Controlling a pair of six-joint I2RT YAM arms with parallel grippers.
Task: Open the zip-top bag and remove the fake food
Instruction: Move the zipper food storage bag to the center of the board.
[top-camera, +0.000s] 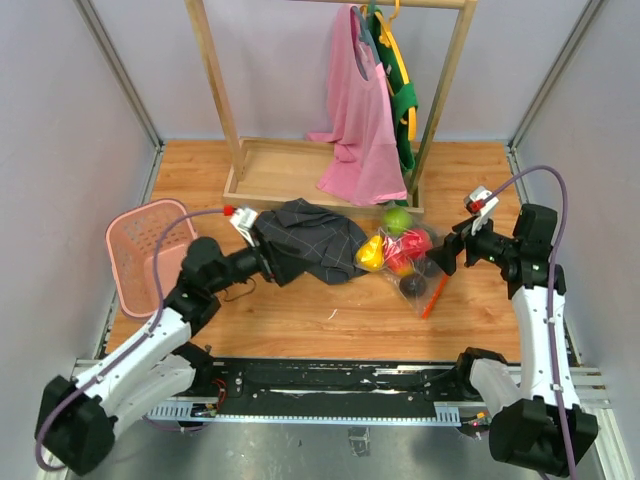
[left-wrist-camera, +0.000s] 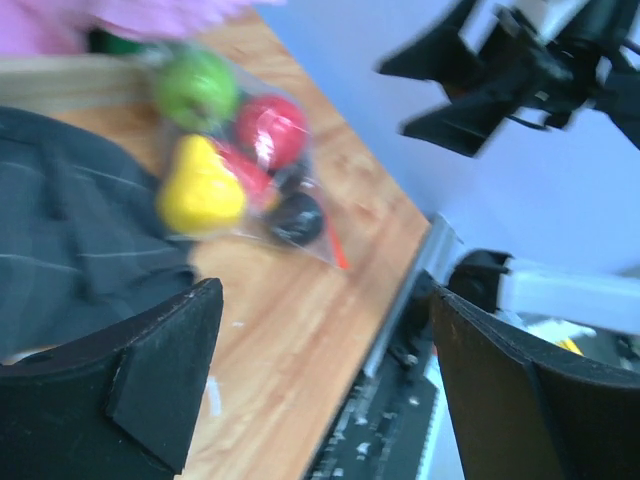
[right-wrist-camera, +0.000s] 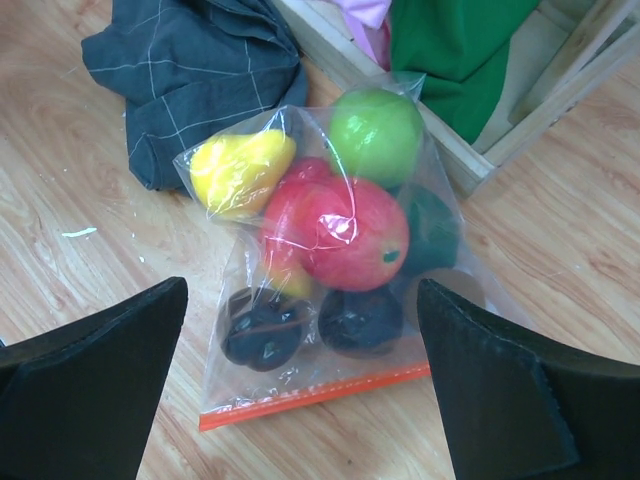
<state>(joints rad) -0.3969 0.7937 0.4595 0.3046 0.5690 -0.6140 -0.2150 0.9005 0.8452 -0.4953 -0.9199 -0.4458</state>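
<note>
Zip-top bag (right-wrist-camera: 340, 250) lies just ahead of the wide-spread right gripper (right-wrist-camera: 300, 290).

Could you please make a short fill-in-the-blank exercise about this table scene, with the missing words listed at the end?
1. The fake food lies ____ the zip-top bag.
2. The zip strip along the mouth of the bag is ____ in colour.
3. The right gripper hovers over the bag with its fingers ____, holding nothing.
4. The basket at the left side of the table is ____ in colour.

Missing words: inside; orange; open; pink.
</note>
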